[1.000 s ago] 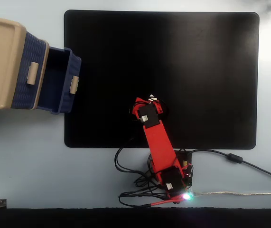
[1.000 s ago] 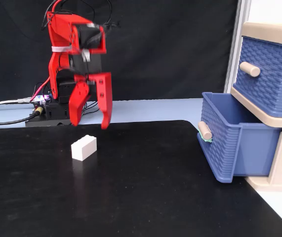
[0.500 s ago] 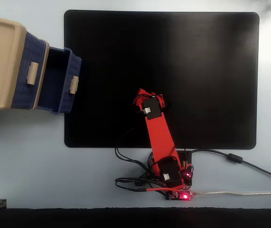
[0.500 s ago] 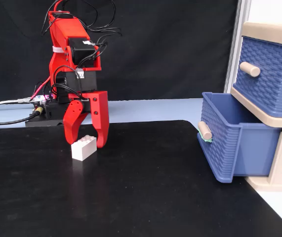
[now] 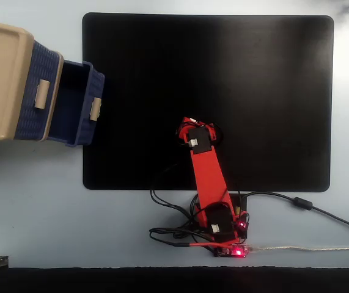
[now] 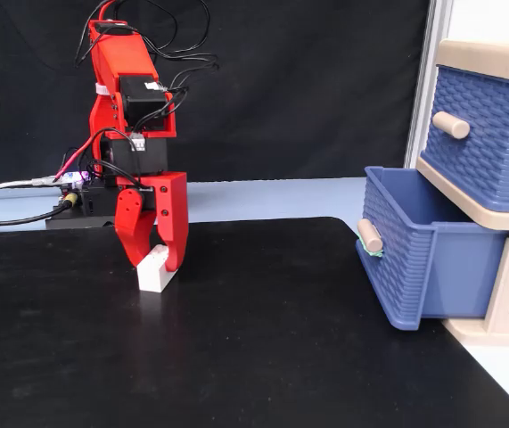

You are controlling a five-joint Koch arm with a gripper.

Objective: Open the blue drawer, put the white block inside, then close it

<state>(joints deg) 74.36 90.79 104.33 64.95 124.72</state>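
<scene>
Fixed view from above: red jointed arm reaches from lower centre of frame up onto the black rectangular mat [image 5: 253, 91]. Its head now sits slightly further right than half a second ago. End effector and brick hidden under the arm's own body here; cannot tell its state from this angle. Dark blue woven drawer with small beige handle [image 5: 76, 104] stands pulled out at upper left, cavity exposed, nothing visible inside.

Fixed view from the side: red two-fingered end effector [image 6: 154, 260] has dropped lower and narrowed since the previous frame; jaws now pinch the small white studded toy brick [image 6: 156, 272], which rests on the mat at left centre and has shifted a little right. Drawer [image 6: 423, 254] open at right, well apart.

Judgement: opening done; grasp just closing, lift and carry to drawer remain.
</scene>
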